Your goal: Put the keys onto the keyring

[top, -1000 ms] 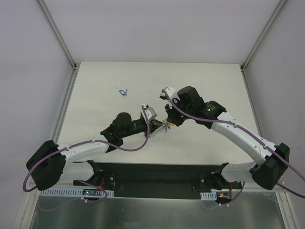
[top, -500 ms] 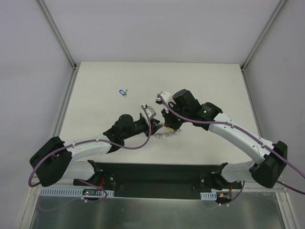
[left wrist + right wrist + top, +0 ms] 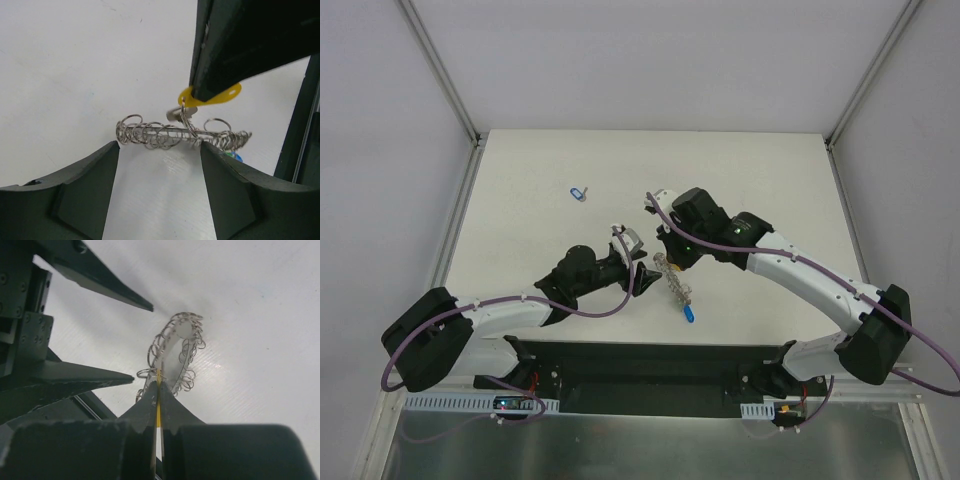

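The keyring (image 3: 672, 281) is a grey ring with many small wire loops, seen edge-on in the left wrist view (image 3: 175, 134) and as an oval in the right wrist view (image 3: 176, 351). My right gripper (image 3: 159, 386) is shut on a yellow key (image 3: 212, 96) whose small loop links to the ring. My left gripper (image 3: 160, 150) is open just left of the ring, touching nothing. A blue key (image 3: 689, 313) hangs at the ring's near end. Another blue key (image 3: 578, 192) lies alone at the far left of the table.
White table (image 3: 770, 190) with raised frame rails along its left and right edges. The black base bar (image 3: 650, 362) of the arms runs along the near edge. My left gripper's two fingers (image 3: 95, 282) fill the left side of the right wrist view.
My left gripper has opened and let go of the keyring. The right gripper stayed about in place with the yellow key, and the ring swung toward the near edge, showing its blue key.
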Robot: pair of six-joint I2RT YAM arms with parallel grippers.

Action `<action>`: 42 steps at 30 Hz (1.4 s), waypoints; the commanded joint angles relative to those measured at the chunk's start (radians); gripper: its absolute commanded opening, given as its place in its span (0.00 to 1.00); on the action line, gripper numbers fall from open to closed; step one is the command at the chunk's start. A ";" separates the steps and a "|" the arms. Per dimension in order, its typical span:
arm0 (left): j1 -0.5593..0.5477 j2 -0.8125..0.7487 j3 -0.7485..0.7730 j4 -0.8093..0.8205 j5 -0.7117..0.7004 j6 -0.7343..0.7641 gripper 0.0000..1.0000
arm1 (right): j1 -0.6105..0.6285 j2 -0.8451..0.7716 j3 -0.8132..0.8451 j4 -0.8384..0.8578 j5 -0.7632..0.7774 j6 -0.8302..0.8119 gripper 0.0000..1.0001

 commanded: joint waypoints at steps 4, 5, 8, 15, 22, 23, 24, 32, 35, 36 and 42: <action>0.000 -0.135 -0.109 0.005 -0.053 0.032 0.69 | -0.017 0.059 0.017 0.034 0.041 0.066 0.01; -0.002 -0.144 -0.116 -0.003 -0.058 0.035 0.69 | -0.017 0.066 0.019 0.042 0.032 0.076 0.01; 0.000 -0.171 -0.140 -0.011 -0.060 0.014 0.67 | -0.017 0.093 0.026 0.059 0.013 0.101 0.01; 0.000 -0.103 -0.151 0.081 -0.050 -0.014 0.63 | -0.011 0.141 0.052 0.073 -0.023 0.121 0.01; 0.009 0.043 -0.171 0.300 -0.047 0.028 0.57 | -0.004 0.153 0.066 0.070 -0.043 0.116 0.01; 0.018 0.068 -0.169 0.314 -0.044 0.023 0.56 | -0.002 0.152 0.068 0.070 -0.040 0.115 0.01; 0.021 0.078 -0.166 0.343 -0.021 0.011 0.56 | -0.004 0.152 0.068 0.070 -0.037 0.113 0.01; 0.028 0.172 -0.154 0.497 0.043 0.012 0.56 | -0.002 0.152 0.066 0.068 -0.025 0.101 0.01; 0.041 0.201 -0.142 0.517 0.080 -0.002 0.55 | -0.004 0.150 0.063 0.068 -0.027 0.099 0.01; 0.043 0.206 -0.136 0.521 0.085 -0.003 0.54 | -0.004 0.150 0.063 0.068 -0.028 0.099 0.01; 0.052 0.246 -0.116 0.550 0.092 0.001 0.50 | -0.002 0.153 0.065 0.070 -0.037 0.099 0.01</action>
